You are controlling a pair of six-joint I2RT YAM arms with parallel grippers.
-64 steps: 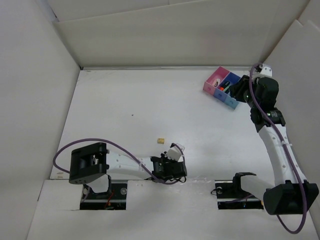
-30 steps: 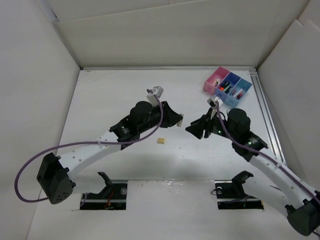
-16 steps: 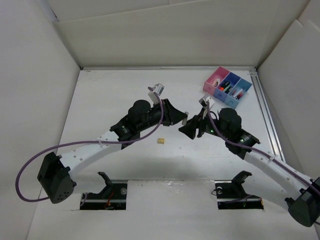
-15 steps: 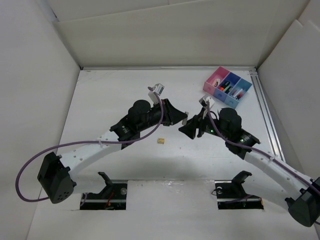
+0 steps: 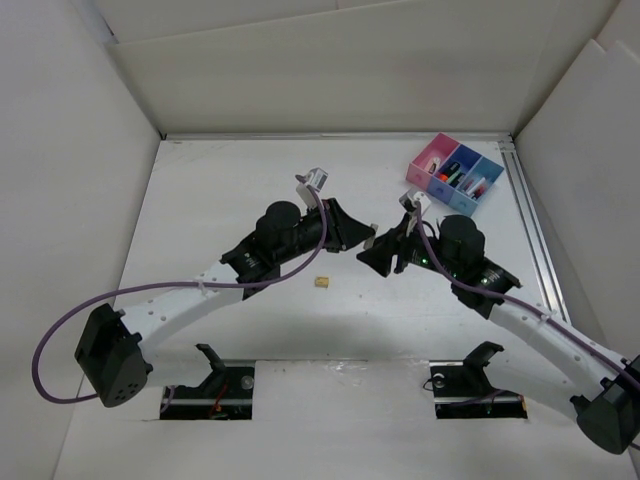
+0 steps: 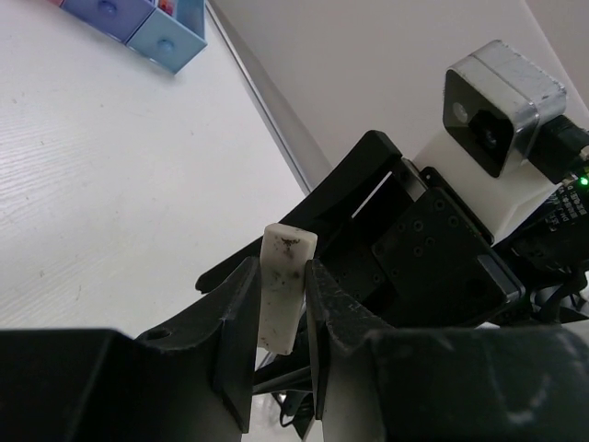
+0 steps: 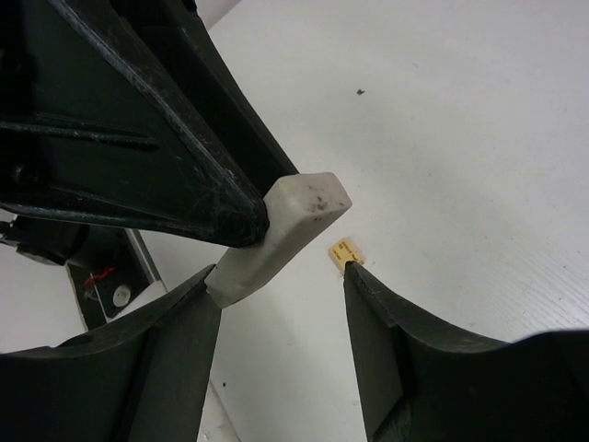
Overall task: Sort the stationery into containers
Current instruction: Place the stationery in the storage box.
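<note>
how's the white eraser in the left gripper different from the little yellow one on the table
The white eraser is clamped in the left gripper, up off the table; the yellow eraser lies loose on it. The white eraser is a long bar, much bigger than the stubby yellow eraser. The white eraser has dark smudges; the yellow eraser shows too small to judge. Both are plain rectangular blocks.

We watched the left gripper (image 5: 355,236) carry the white eraser (image 6: 283,285) from the bottom edge up to mid-frame, while the right gripper (image 5: 378,252) (jaws widening) swung down-left from the tray (image 5: 416,175) at upper right.
</note>
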